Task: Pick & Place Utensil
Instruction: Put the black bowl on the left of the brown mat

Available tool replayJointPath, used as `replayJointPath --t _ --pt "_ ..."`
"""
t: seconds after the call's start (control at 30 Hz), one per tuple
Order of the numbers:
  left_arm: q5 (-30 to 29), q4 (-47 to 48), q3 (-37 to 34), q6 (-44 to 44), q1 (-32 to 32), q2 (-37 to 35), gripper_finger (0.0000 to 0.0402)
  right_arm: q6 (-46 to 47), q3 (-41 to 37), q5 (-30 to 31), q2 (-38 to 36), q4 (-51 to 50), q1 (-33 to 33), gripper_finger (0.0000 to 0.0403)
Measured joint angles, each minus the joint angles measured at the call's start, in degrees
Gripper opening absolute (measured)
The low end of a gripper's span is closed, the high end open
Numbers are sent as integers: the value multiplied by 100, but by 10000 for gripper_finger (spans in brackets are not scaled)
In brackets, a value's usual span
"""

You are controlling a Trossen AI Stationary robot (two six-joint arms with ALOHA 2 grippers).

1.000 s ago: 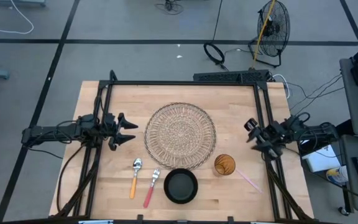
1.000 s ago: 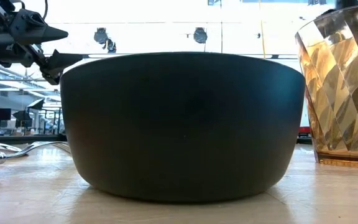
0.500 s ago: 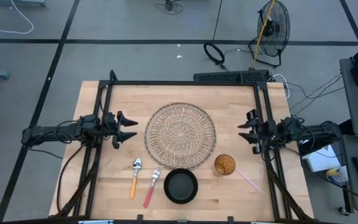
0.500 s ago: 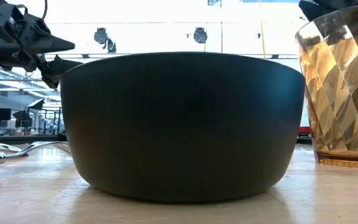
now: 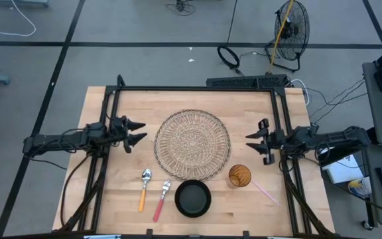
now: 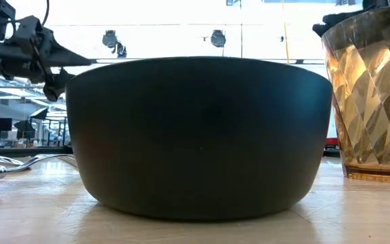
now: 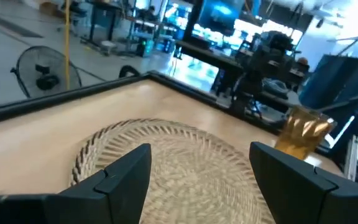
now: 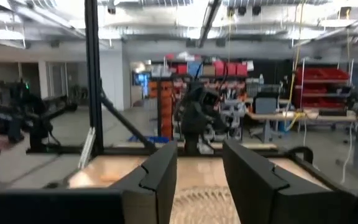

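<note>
Utensils: a metal spoon with an orange handle (image 5: 144, 188) and a metal fork with a red handle (image 5: 162, 199) lay side by side on the wooden tabletop (image 5: 98, 199), near its front edge and just left of the black round bowl (image 5: 193, 198); a thin pink stick-like utensil (image 5: 266, 192) lay on the other side, just right of the amber faceted glass cup (image 5: 239, 175).

Likely destinations: the bowl and the cup held nothing that could be seen from above; the round woven wire-and-wicker mat (image 5: 192, 145) at the tabletop's centre carried nothing either.

Left end effector (image 5: 135, 133): held above the tabletop just left of the woven mat, fingers spread apart and gripping nothing — the left wrist view showed the mat between its two dark fingers (image 7: 123, 175).

Right end effector (image 5: 256, 141): held above the tabletop just right of the woven mat, pointing inward, fingers parted and empty.

Progress: by my reading, nothing was done yet — every utensil lay flat on the wood, none was lifted, and neither end effector was near one.

Left to do: choose a utensil, descend on its handle, close, lift, carry it to its place and release; which container was meant, the pictures did not tell.
</note>
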State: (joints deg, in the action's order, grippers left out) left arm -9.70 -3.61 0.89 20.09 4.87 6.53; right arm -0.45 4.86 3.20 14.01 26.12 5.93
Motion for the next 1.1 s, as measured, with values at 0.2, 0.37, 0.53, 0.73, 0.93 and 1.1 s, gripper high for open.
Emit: replayJointPath --t 0.2,0.37,0.53,0.73,0.93,1.1 --pt "716 -395 0 77 -6 96 280 -378 1199 142 774 -1030 7 128" --pt "751 -524 0 178 -86 293 273 -391 2148 291 1564 -2068 15 128" --pt "1131 -1027 94 181 -425 670 223 -147 2848 308 2046 -2962 232 128" --pt "1031 -991 546 -406 -1131 1592 156 283 3485 1287 2114 -4372 947 128" --pt "501 -970 1244 -830 -1726 2763 138 1295 3517 2434 1860 -5641 1745 128" --pt "-19 -503 2002 -873 -2033 3694 170 2069 3517 3282 1702 -6471 2298 128"
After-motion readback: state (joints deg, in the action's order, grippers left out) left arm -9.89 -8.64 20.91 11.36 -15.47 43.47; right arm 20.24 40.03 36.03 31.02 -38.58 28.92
